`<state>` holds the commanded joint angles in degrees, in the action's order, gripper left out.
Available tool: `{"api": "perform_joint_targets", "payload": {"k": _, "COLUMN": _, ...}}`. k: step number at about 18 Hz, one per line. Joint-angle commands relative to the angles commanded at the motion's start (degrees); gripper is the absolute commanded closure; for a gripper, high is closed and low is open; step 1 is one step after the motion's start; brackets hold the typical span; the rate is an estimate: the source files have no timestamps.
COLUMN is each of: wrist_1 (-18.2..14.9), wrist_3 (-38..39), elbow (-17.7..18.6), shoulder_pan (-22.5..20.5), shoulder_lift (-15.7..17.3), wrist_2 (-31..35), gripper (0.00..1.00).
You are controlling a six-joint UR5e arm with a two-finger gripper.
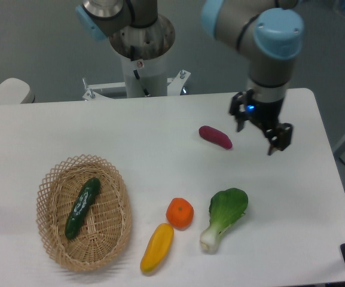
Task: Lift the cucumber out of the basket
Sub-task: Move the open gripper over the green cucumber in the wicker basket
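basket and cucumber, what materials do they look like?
Basket: looks like woven wicker, light tan and matte, with an open lattice rim. Cucumber: dark green, glossy highlights, possibly a plastic replica; a real one can't be ruled out.

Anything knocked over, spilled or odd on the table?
Nothing stands out. The cucumber lies inside the basket; the other vegetables lie loose on the table, intact. The gripper is open and empty.

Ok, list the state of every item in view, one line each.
end effector: open, empty, above the table
cucumber: lying in the basket, untouched
basket: upright on the table
purple sweet potato: lying on the table
orange: resting on the table
yellow pepper: lying flat
bok choy: lying flat
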<state>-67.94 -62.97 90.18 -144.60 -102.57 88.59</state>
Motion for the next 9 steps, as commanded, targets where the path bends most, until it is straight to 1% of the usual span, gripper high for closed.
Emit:
{"api": "perform_joint_targets", "payload": {"k": 2, "wrist_1": -0.1, "wrist_3": 9.0, "elbow": 0.3, "shoulder_pan": 3.1, "shoulder_lift": -0.1, "wrist_2": -0.1, "gripper": 0.00}}
{"api": "perform_joint_targets", "payload": {"k": 3, "wrist_1": 0.1, "wrist_3": 13.1, "elbow": 0.7, "shoulder_pan": 5.3, "shoulder_lift": -0.1, "wrist_2": -0.1, "gripper": 0.00}}
{"api": "perform_joint_targets", "payload": {"k": 5, "wrist_1": 0.2, "wrist_3": 20.7, "elbow": 1.1, "shoulder_pan": 8.6, "shoulder_lift": -0.7, "wrist_2": -0.1, "gripper": 0.00}}
{"api": "perform_joint_targets", "payload": {"k": 8, "wrist_1": 0.6, "wrist_3": 29.5, "elbow": 3.2, "shoulder_pan": 13.7, "shoulder_lift": -1.5, "wrist_2": -0.6, "gripper": 0.00}}
{"api": "perform_joint_targets", "payload": {"k": 9, "wrist_1": 0.8, "wrist_3": 32.0, "elbow": 3.4, "shoulder_pan": 15.2, "shoulder_lift": -2.3, "wrist_2": -0.6, "gripper": 0.00}}
